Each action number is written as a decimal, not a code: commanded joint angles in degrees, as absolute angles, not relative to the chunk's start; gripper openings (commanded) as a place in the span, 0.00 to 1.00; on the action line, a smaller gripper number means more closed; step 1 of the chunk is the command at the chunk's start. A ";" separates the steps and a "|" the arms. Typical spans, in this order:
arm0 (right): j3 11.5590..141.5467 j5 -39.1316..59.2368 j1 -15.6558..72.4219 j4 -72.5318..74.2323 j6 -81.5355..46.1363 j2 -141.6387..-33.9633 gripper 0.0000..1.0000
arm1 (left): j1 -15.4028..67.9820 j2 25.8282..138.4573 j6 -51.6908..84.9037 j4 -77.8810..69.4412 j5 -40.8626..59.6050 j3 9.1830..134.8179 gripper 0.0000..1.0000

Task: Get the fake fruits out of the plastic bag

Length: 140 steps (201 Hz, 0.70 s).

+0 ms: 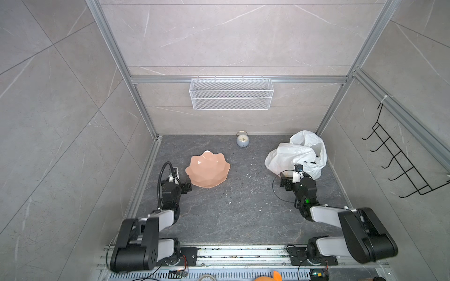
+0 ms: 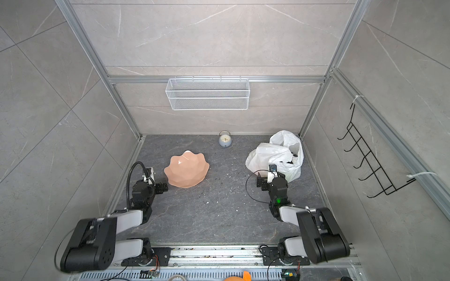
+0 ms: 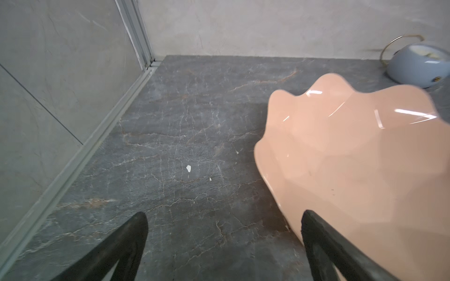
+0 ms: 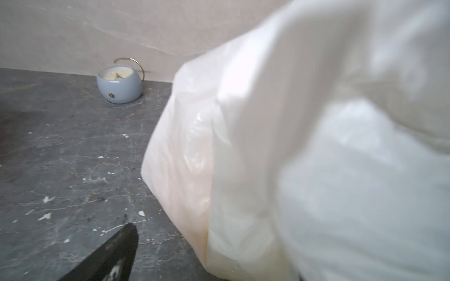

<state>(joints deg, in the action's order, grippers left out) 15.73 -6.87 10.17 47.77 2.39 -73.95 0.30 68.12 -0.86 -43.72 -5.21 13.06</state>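
White plastic bag (image 1: 295, 155) sits crumpled at centre right of the frame on the tabletop (image 1: 243, 206). Our right gripper (image 1: 289, 176) is spread wide just before it, and our left gripper (image 3: 222, 221) gapes wide beside the pink bowl (image 1: 207, 181).

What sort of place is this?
Likely a lab robot cell dressed as a home corner: aluminium frame with stone-look panels, a white wire basket hung at the back, a black hook rack at the side.

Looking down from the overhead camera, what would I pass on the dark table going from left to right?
pink bowl → small clock → white plastic bag
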 commanded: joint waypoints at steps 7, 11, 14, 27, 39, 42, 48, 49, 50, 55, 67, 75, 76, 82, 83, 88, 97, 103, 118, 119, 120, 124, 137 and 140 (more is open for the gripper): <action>17.10 -8.56 13.59 35.71 3.87 -61.15 1.00 | 1.28 54.33 5.58 -29.53 -9.80 16.58 1.00; 17.55 -8.26 14.08 34.12 3.72 -59.67 1.00 | 1.58 52.71 7.48 -27.09 -11.07 17.14 1.00; 17.64 -7.89 14.53 32.69 3.46 -58.73 1.00 | 1.70 51.49 8.81 -25.42 -11.86 17.54 1.00; 19.82 -4.35 15.79 27.47 2.68 -55.06 0.99 | 2.19 47.07 14.08 -20.50 -13.18 18.48 1.00; 22.69 -1.38 17.08 21.82 1.18 -52.51 1.00 | 2.29 43.01 21.02 -15.73 -13.77 19.46 1.00; 23.39 -0.58 17.27 21.03 0.73 -52.20 1.00 | 2.33 42.19 22.70 -14.47 -13.69 19.85 1.00; 25.40 1.28 17.93 18.03 -0.34 -50.97 0.99 | 2.30 40.55 25.93 -11.71 -13.49 20.60 1.00; 25.62 1.48 18.02 17.67 -0.48 -50.84 0.99 | 2.29 40.32 26.46 -11.30 -13.47 20.80 1.00; 25.86 1.75 18.11 17.14 -0.64 -50.73 1.00 | 2.29 40.11 26.98 -10.62 -13.41 20.99 1.00; 27.33 2.87 18.48 15.10 -1.92 -50.06 1.00 | 2.30 38.94 29.77 -7.62 -13.37 21.99 1.00; 30.79 4.50 18.96 10.94 -7.22 -48.78 1.00 | 2.34 36.59 33.76 -1.26 -12.43 24.32 1.00; 32.99 4.98 18.96 8.09 -11.32 -48.07 1.00 | 2.29 35.31 34.84 1.94 -12.78 25.16 1.00; 33.33 4.90 18.93 7.78 -11.81 -48.03 0.99 | 2.29 35.14 35.13 2.29 -13.02 25.24 1.00; 35.11 4.86 18.98 5.44 -14.75 -47.70 1.00 | 2.29 34.32 37.13 6.66 -15.21 25.90 1.00; 35.11 4.86 18.98 5.44 -14.75 -47.70 1.00 | 2.29 34.17 37.55 7.37 -15.51 26.05 1.00; 36.49 4.84 18.94 3.91 -17.40 -47.64 1.00 | 2.29 33.21 40.64 11.58 -17.87 26.82 1.00; 39.45 4.29 18.79 0.08 -21.40 -47.89 1.00 | 2.29 31.41 46.53 18.16 -20.59 27.84 1.00; 41.22 3.34 18.77 -2.57 -24.12 -48.57 1.00 | 2.31 30.20 47.49 18.65 -20.33 27.51 1.00; 45.84 0.00 18.65 -10.92 -31.16 -52.22 1.00 | 2.36 26.58 43.26 14.68 -14.46 25.41 1.00; 46.21 0.26 18.64 -11.17 -31.13 -52.52 1.00 | 2.32 26.34 43.12 14.46 -14.13 25.32 1.00; 46.53 0.57 18.64 -11.39 -31.08 -52.85 1.00 | 2.35 26.14 42.87 14.26 -13.83 25.27 1.00; 47.75 2.51 18.61 -12.27 -30.42 -54.41 1.00 | 2.34 25.46 42.41 13.53 -12.50 24.92 1.00; 52.08 6.43 19.56 -15.77 -30.53 -60.04 0.93 | 2.35 23.86 41.29 13.23 -9.52 24.89 1.00; 52.71 6.02 20.25 -16.47 -31.05 -61.04 0.93 | 2.34 23.68 41.04 13.45 -9.09 25.11 1.00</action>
